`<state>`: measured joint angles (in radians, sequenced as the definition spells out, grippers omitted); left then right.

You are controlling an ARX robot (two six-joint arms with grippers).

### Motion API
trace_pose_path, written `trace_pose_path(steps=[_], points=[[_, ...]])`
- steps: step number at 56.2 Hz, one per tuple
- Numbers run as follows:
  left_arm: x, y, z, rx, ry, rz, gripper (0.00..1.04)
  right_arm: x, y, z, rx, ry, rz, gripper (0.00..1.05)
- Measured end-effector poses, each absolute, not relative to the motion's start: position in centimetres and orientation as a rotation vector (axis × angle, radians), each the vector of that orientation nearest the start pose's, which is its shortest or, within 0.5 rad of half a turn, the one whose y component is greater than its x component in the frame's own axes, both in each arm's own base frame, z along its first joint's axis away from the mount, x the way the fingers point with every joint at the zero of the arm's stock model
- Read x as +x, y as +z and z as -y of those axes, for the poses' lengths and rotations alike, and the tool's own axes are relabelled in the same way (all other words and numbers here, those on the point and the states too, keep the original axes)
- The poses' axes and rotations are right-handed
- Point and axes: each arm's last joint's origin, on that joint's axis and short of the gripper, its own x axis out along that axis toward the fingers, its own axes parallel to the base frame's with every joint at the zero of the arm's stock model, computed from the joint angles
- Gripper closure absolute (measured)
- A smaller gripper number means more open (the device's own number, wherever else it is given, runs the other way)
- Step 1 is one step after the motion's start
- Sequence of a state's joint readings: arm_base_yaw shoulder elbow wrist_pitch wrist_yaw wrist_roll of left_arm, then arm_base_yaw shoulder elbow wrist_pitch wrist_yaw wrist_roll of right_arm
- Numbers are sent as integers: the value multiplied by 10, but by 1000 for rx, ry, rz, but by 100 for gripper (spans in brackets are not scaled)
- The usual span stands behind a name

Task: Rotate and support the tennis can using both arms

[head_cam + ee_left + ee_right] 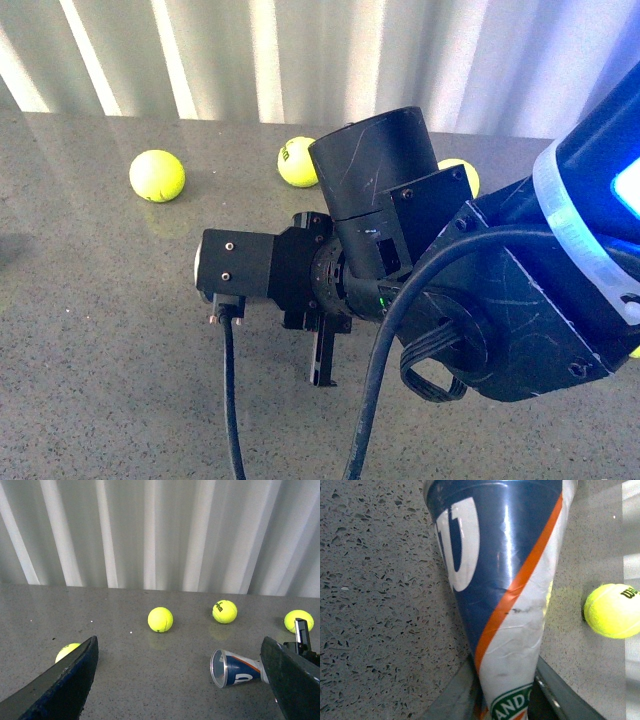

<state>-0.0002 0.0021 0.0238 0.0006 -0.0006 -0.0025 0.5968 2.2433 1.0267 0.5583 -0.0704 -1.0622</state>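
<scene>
Three balls [157, 175] lie beyond the right arm [480, 290], stretched leftward across the front view. Left wrist view alone shows the left gripper [179, 652] gaping wide, tennis can [239, 667] lying lower right. Right wrist close-up: right gripper [507, 702] apparently clamps its end.

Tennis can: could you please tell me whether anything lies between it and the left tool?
Nothing visible does. In the left wrist view only bare table separates the open left tool from the tennis can; the tennis balls lie beyond or aside.
</scene>
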Motion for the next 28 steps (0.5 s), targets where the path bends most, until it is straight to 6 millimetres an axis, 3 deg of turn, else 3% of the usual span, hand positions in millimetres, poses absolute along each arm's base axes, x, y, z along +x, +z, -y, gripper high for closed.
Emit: trace_pose_path(steps=[6,18,24,28], points=[[96,172,0,-2,0,22,7,330,41,-227,-1155,945,-248,65],[96,172,0,-2,0,22,7,322,42,-217,-1135,949,-290,21],[96,172,0,-2,0,23,7,321,49,-212,-1120,934,-290,6],[96,172,0,-2,0,23,7,320,53,-208,-1108,922,-295,7]])
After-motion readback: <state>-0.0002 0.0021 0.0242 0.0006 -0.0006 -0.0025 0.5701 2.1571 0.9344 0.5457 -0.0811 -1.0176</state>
